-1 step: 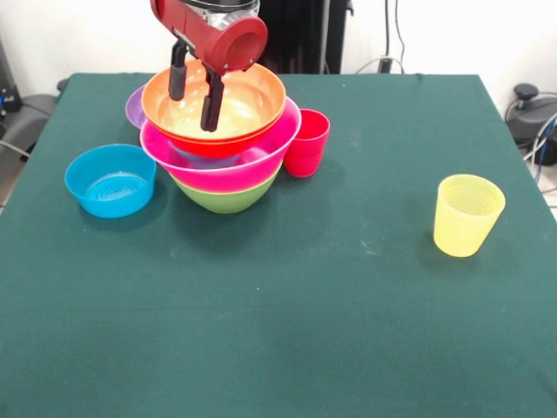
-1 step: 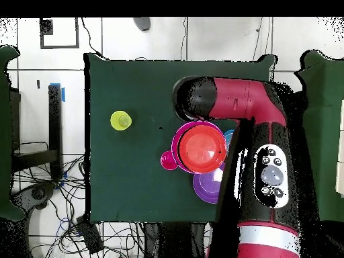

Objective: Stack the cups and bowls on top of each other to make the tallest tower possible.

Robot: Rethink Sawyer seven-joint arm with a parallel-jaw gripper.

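Observation:
The tower stands at the back left of the table: a green bowl point(image 1: 228, 198) at the bottom, the big pink bowl point(image 1: 218, 170) in it, a bluish bowl just showing inside that, and a wide orange bowl point(image 1: 248, 104) on top. My gripper point(image 1: 193, 109) hangs open in front of the orange bowl, and both black fingers point(image 1: 211, 100) hang in the air higher than its rim, holding nothing. A red cup point(image 1: 306, 142) stands upright against the tower's right side. A yellow cup point(image 1: 468, 214) stands alone at the right. From overhead the orange bowl point(image 2: 200, 149), red cup point(image 2: 168, 160) and yellow cup point(image 2: 121, 121) show; the arm hides the gripper.
A blue bowl point(image 1: 110, 178) sits left of the tower, and a purple bowl point(image 1: 133, 106) lies behind it at the left. The green table point(image 1: 331, 313) stretches wide in front. In the overhead view the arm point(image 2: 259, 141) covers part of the blue bowl point(image 2: 229, 139) beside the purple bowl point(image 2: 208, 186).

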